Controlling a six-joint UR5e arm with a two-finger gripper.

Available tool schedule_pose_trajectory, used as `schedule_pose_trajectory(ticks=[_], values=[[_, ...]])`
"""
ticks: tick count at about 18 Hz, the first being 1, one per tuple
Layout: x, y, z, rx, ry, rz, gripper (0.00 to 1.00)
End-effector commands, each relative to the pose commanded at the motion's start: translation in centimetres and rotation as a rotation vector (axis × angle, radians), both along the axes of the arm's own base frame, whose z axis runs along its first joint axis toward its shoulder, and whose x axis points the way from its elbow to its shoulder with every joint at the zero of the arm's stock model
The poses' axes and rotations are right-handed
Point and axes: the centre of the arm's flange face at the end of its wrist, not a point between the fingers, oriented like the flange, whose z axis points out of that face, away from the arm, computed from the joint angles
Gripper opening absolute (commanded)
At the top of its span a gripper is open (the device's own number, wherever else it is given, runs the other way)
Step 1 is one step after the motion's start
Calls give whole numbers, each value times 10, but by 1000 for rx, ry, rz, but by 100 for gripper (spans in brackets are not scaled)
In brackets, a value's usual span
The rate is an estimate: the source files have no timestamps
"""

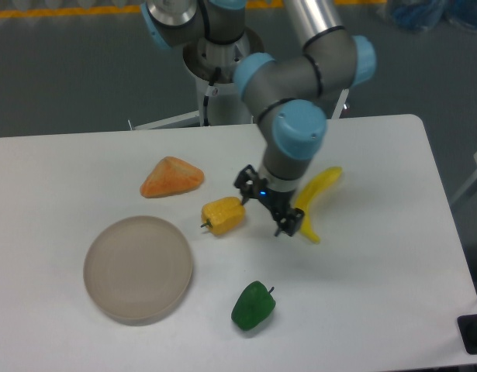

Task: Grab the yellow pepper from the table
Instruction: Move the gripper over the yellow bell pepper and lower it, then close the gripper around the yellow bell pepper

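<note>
Dark grey floor (67, 77), yellow stripe (60, 11) at top
</note>
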Motion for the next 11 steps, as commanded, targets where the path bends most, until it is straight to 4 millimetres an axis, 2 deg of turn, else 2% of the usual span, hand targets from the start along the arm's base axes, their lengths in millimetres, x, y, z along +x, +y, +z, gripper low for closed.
schedule_pose_trajectory(ticks=[3, 5, 8, 11], values=[[4, -6, -4, 19, 14, 9, 100], [8, -12, -17, 0, 9, 11, 100], [28, -28, -33, -11, 3, -6, 100], [30, -27, -38, 5, 11, -8, 100]])
